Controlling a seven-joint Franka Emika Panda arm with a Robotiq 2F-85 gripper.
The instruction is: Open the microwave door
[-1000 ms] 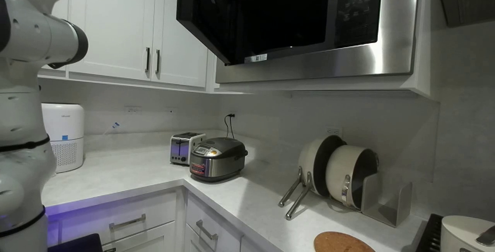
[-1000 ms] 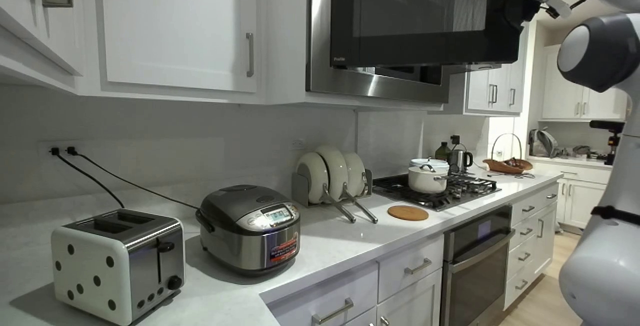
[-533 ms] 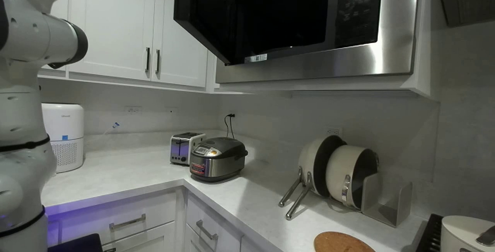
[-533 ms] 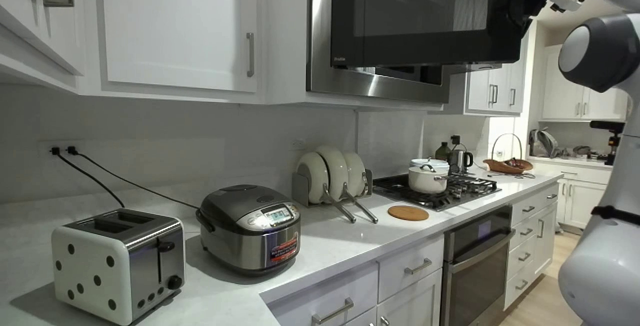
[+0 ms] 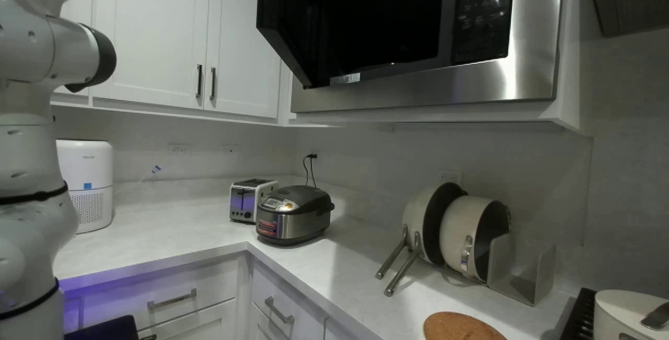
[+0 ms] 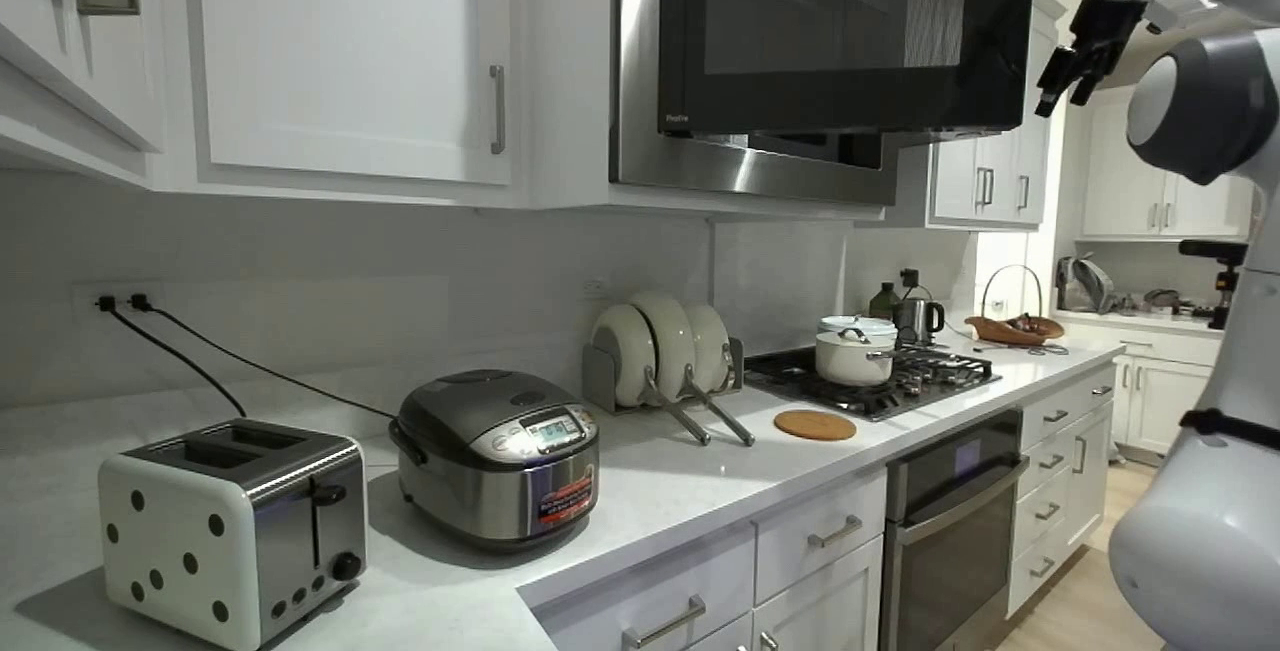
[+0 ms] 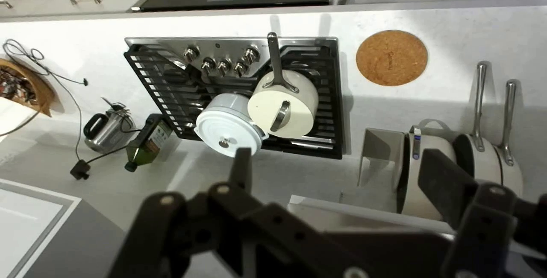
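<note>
Microwave door (image 6: 845,31) open, keypad (image 5: 482,13) in an exterior view only

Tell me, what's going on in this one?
A white robot arm is beside a wide, glossy black rectangular microwave door, which stands open on its stainless-steel microwave. The arm's black two-fingered pincer is open and holds nothing, hanging near the door without touching it, so the opening looks done, though a further push may follow. Below, a round cream lidded pan sits on the steel-and-black cooktop.
</note>
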